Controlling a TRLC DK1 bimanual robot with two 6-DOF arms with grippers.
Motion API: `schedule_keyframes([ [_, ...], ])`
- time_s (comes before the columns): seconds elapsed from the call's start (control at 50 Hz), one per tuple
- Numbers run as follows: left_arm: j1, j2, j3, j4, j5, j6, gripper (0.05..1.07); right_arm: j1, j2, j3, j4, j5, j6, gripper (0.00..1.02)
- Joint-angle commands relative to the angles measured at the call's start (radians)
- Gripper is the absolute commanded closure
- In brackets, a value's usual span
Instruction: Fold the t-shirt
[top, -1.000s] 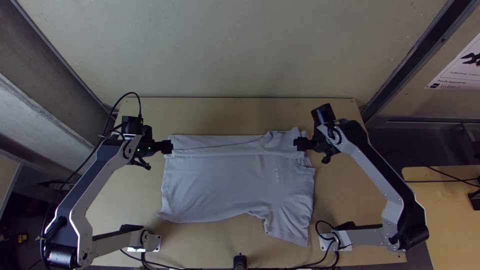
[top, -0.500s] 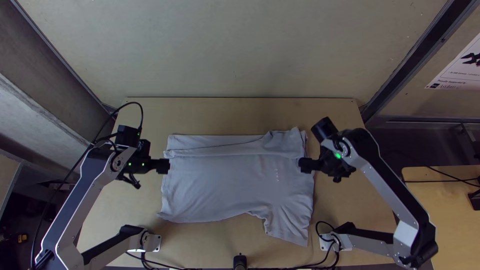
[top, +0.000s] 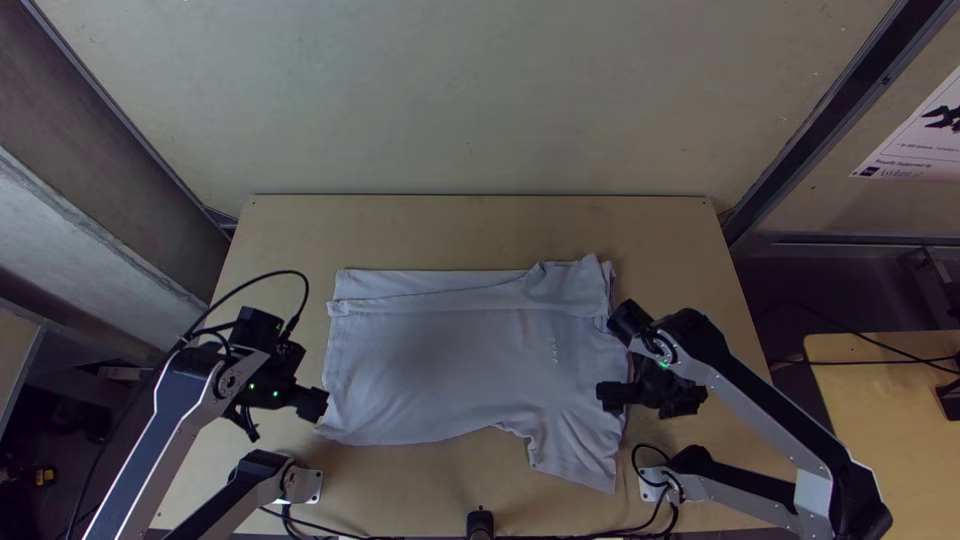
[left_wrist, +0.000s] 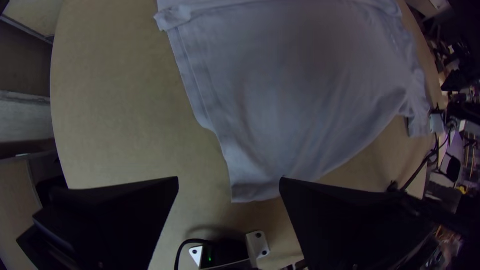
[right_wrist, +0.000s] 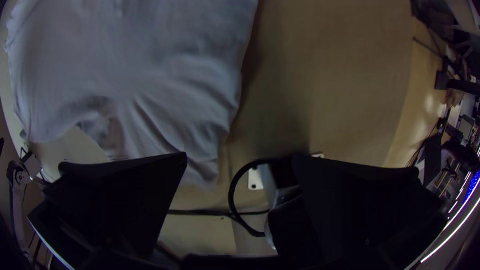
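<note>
A pale t-shirt (top: 440, 365) lies spread at the top view's centre, its upper band (top: 430, 296) folded over, a sleeve (top: 575, 450) trailing lower right. The left gripper (top: 316, 404) and right gripper (top: 606, 395) flank it at lower left and lower right, likely positioned to take its near edge (top: 400, 437) for the next fold. The wrist views reveal each pair of fingers parted and empty, a shirt corner (left_wrist: 242, 192) near the left pair.
</note>
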Motion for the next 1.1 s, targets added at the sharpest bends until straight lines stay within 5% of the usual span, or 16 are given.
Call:
schedule_keyframes([
  [0.0, -0.008, -0.024, -0.062, -0.033, -0.005, 0.052, 0.11, 0.013, 0.018, -0.062, 0.013, -0.065, -0.017, 0.09],
  [0.22, -0.003, -0.003, -0.137, -0.029, -0.017, 0.084, 0.11, 0.021, 0.014, -0.149, 0.091, -0.154, -0.050, 0.10],
  [1.08, -0.221, 0.471, -0.139, 0.052, -0.072, 0.069, 0.16, 0.042, 0.188, -0.149, 0.163, -0.156, -0.102, 0.10],
])
